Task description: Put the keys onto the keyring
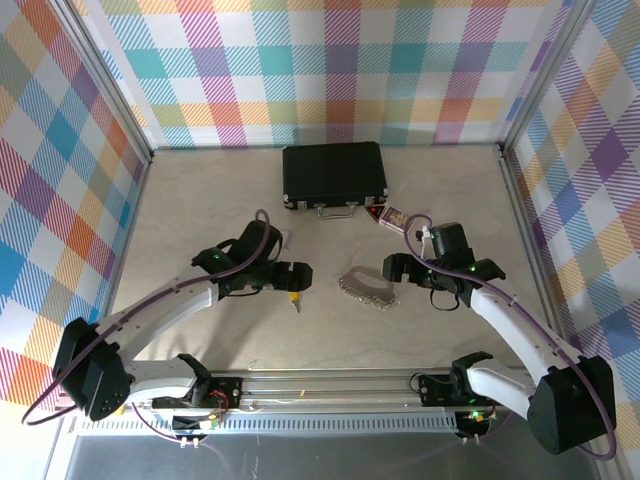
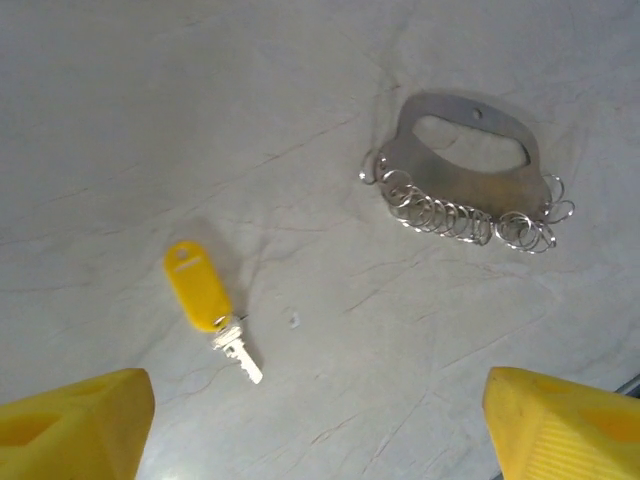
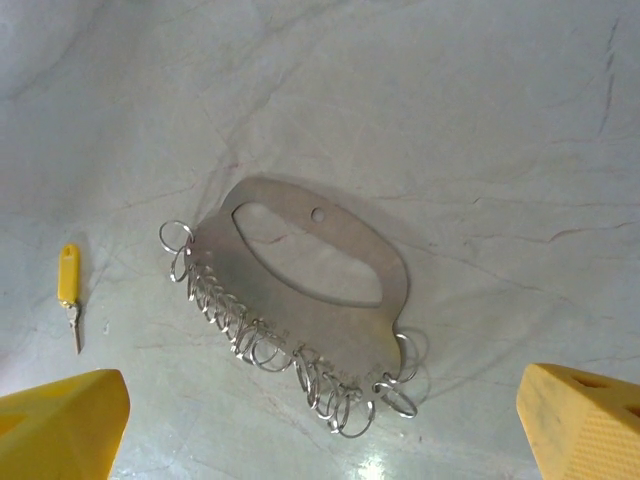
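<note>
My left fingers point(image 2: 80, 420) are spread wide and hold nothing; they hang over the key point(image 2: 200, 290), which lies flat on the worktop point(image 1: 200, 200) with its yellow tag toward the far side. My right fingers point(image 3: 580, 420) are also spread and empty, above the keyring point(image 3: 300, 270), a flat metal plate with a row of split rings point(image 3: 330, 385) along its near edge. The key lies to the left of the keyring, apart from it. I judge the risks to be these: the key is thin and flat, so my closing could skid it away instead of lifting it. If I pinch only the tag, the blade may swing. The unheld plate could slide when pushed, and the crowded rings may tangle.
</note>
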Controlling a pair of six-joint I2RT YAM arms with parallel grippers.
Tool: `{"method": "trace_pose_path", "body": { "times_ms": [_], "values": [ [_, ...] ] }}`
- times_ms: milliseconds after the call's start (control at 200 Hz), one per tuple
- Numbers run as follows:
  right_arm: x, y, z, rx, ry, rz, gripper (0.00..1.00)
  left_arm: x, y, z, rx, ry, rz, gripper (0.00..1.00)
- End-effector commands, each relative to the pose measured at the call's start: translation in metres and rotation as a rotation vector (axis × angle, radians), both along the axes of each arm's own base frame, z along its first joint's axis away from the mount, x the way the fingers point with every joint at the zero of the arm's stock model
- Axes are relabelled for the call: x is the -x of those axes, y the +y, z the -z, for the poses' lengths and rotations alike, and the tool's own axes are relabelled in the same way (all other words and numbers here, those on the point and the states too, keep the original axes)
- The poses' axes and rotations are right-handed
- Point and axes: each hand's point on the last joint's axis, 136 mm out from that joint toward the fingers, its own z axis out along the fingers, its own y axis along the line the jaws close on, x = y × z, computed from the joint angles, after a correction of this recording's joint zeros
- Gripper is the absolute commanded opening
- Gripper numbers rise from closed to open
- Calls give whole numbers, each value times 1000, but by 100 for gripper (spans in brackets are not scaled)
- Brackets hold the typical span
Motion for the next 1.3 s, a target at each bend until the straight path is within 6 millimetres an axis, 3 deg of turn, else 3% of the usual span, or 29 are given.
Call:
{"method": "trace_pose_path", "body": {
  "times_ms": [0,390,520,775,1295],
  "values": [
    [11,8,-3,-58,15,-21,99,-15,-33,-11,105,-24,49,81],
    [34,11,3,-101,51,-64,99,-39,-81,33,135,82,156,62],
    [40,17,1,-136,48,-102,99,-47,-94,38,168,74,175,56],
    [47,23,3,-179,62,-124,99,-62,-96,54,152,71,152,43],
    [48,35,-13,-270,14,-161,99,-70,-100,85,149,118,155,34]
  ]
}}
